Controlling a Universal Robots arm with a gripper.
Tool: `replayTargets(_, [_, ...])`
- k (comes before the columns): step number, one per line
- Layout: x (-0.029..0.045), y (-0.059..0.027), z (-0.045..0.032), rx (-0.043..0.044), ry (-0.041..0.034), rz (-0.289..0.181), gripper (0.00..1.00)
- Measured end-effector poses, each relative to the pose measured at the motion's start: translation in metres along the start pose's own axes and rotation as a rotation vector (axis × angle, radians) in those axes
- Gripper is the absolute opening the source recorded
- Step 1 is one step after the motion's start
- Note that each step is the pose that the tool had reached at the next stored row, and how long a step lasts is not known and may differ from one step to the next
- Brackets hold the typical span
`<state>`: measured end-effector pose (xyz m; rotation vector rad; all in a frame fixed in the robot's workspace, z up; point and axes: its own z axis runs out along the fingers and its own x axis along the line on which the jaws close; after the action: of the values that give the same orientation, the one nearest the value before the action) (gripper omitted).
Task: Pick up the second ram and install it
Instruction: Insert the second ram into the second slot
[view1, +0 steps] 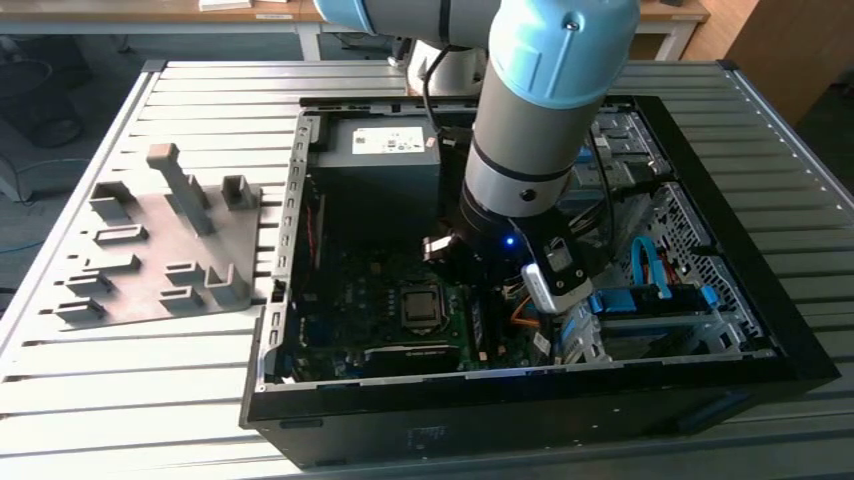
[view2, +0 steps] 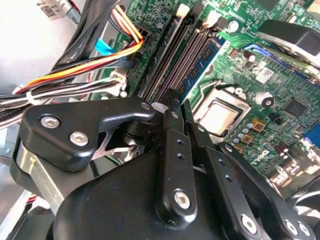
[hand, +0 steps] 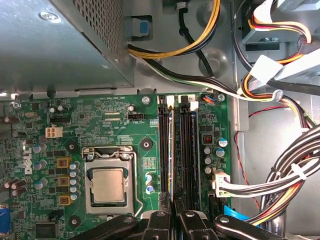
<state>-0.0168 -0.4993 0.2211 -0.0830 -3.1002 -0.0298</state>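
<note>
Gripping the second ram (hand: 172, 165) edge-on, the tool (hand: 172, 220) is closed on its near end. Its long axis runs 6-to-12 o'clock in the first wrist view, parallel to the slots (hand: 186, 155) on the motherboard (hand: 100, 125), directly above them.

1. The exterior view looks down from above and from some way off at the open computer case (view1: 534, 390) on the slatted desk (view1: 120, 360). It takes in the whole case and the arm (view1: 534, 130) that reaches into it.
2. The first wrist view sits close above the motherboard (hand: 100, 120) and faces almost straight down, past the jaws at its edge.
3. The second wrist view is also very close, but tilted, and looks along the black linkage to the board beyond the jaws.
4. Both wrist views share the processor socket (hand: 107, 185) (view2: 217, 115) and the memory slots (hand: 177, 150) (view2: 175, 60) just ahead of the jaws. The exterior view shows the same socket, far smaller.
</note>
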Motion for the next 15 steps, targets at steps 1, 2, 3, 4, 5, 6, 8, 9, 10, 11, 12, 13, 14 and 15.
replayTargets(1, [0.0000, 0.0000, 0.0002, 0.0002, 0.0000, 0.000, 0.14])
replayTargets(2, [-0.0001, 0.0001, 0.0005, 0.0001, -0.0001, 0.000, 0.14])
replayTargets(3, [-0.0002, 0.0002, 0.0009, 0.0002, -0.0002, 0.000, 0.14])
replayTargets(4, [-0.0004, 0.0002, 0.0013, 0.0006, -0.0002, 0.000, 0.14])
replayTargets(5, [-0.0008, 0.0003, 0.0017, 0.0013, -0.0002, 0.000, 0.14])
replayTargets(6, [-0.0009, 0.0004, 0.0022, 0.0020, -0.0002, 0.000, 0.14])
replayTargets(8, [-0.0010, 0.0007, 0.0031, 0.0029, -0.0002, 0.000, 0.14])
replayTargets(9, [-0.0011, 0.0010, 0.0036, 0.0032, -0.0002, 0.000, 0.14])
replayTargets(10, [-0.0011, 0.0014, 0.0041, 0.0032, -0.0002, 0.000, 0.14])
replayTargets(11, [-0.0011, 0.0018, 0.0046, 0.0032, -0.0002, 0.000, 0.14])
replayTargets(12, [-0.0010, 0.0023, 0.0051, 0.0030, -0.0003, 0.000, 0.14])
replayTargets(13, [-0.0010, 0.0028, 0.0055, 0.0030, -0.0002, 0.000, 0.14])
replayTargets(14, [-0.0010, 0.0032, 0.0059, 0.0028, -0.0003, 0.000, 0.14])
replayTargets(15, [-0.0010, 0.0036, 0.0064, 0.0029, -0.0003, 0.000, 0.14])
